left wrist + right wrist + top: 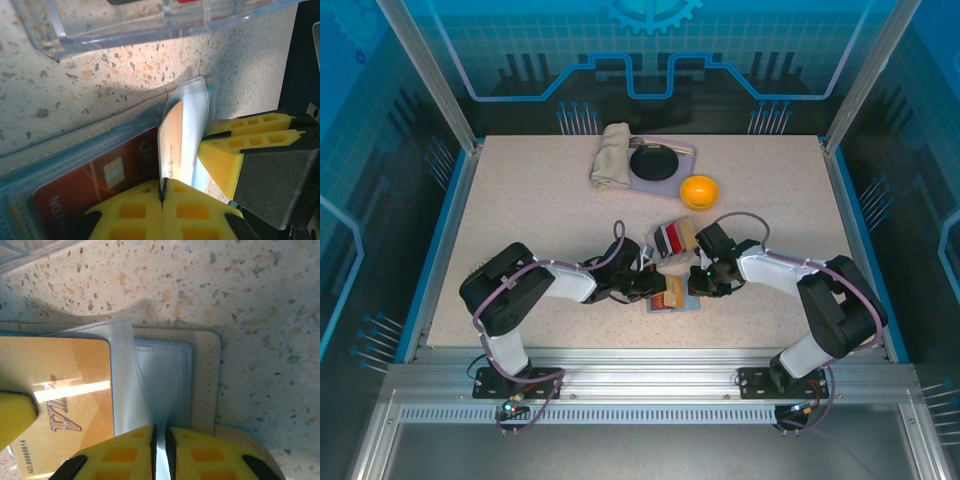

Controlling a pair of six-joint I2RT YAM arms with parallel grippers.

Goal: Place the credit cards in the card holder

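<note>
Because the gold card (55,400) is pinched only at its edge by the closed left gripper (162,197), it could be twisted or let slip if its corner is driven against the pocket's seam rather than into the mouth. The clear pocket flap (125,385) is gripped and lifted by the right gripper (160,440), whose fingers are closed on the thin film. Should that film be pulled too hard, the card holder (207,375) could be dragged or raised off the speckled table (250,290), and the mouth would be lost. The two sets of fingers are seen close together in the left wrist view, so a collision is judged possible.

The card holder is laid open and flat on the table, near the front centre between the two arms, just in front of a clear plastic box (125,25). A beige stitched border is shown around a pale grey-blue lining, with see-through pockets over it. A red card (95,185) with a chip is already seated under one pocket. The gold card is held partly over the holder, with its corner at the lifted flap.
</note>
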